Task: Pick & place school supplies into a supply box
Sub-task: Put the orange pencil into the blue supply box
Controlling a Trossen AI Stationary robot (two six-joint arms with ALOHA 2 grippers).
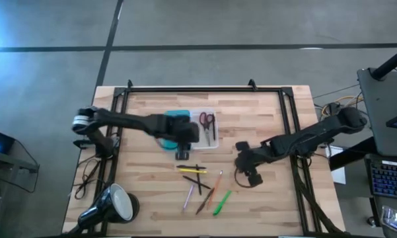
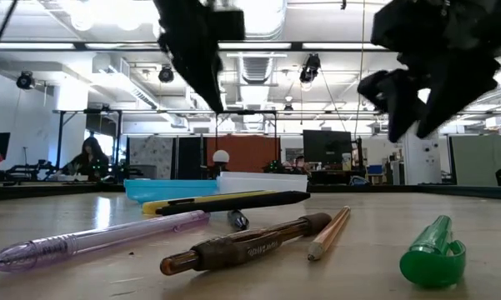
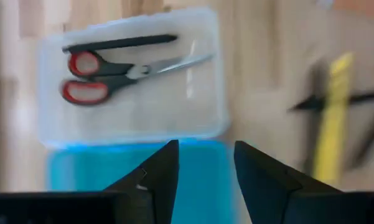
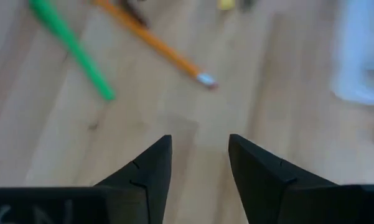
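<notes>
The left claw (image 1: 182, 153) hangs at frame centre in the high view, just below the box (image 1: 190, 129), its fingers spread and holding nothing. In its wrist view the clear half (image 3: 130, 118) already holds the scissors (image 3: 121, 73) and a dark pen (image 3: 119, 42); the turquoise half (image 3: 81, 171) looks bare where it shows. So the step in hand seems to be a drop just finished, with most supplies not yet packed.

The right claw (image 1: 246, 169) hovers right of centre over bare table (image 1: 271, 112), fingers apart and empty. It is near the green marker (image 1: 222, 202) and the orange pencil (image 1: 216, 181), lower centre.

The next move likely calls for a low, square pinch across one slim round barrel, lying flat on the table and apt to roll.

The box is thin smooth plastic, rectangular with rounded corners. The table is pale wood in planks. In the low view, a purplish translucent pen (image 2: 100, 240) and a brown translucent pen (image 2: 246, 243) lie in front. The yellow pencil (image 1: 193, 170) lies crossed with dark pens at centre.
</notes>
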